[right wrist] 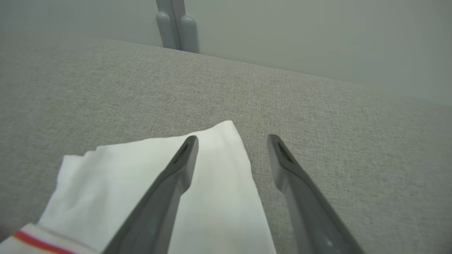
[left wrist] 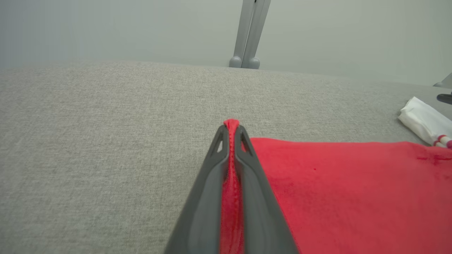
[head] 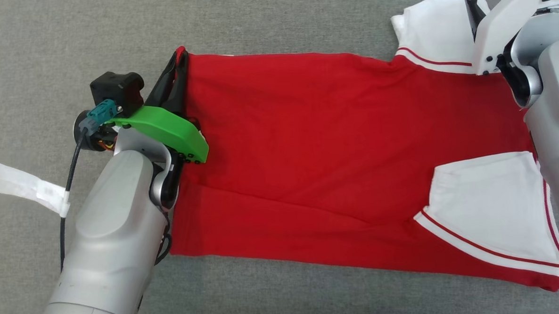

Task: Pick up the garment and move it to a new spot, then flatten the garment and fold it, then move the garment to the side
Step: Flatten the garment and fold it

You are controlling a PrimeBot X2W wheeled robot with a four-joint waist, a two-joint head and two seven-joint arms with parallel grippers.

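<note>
Grey woven cloth covers the work surface (head: pixel 57 39). On it the red garment (head: pixel 307 151) lies spread nearly flat, hem toward our left and 2 white sleeves toward our right. Our left gripper (left wrist: pixel 231 128) is clamped on the far hem corner, with red cloth pinched between its 2 fingers. Our right gripper (right wrist: pixel 233 138) is spread wide and holds nothing, poised over the far white sleeve (head: pixel 434 32). We judge that the fold is being set up. Next, the right fingers must close on the outer corner of the far white sleeve so both arms can lift together.
</note>
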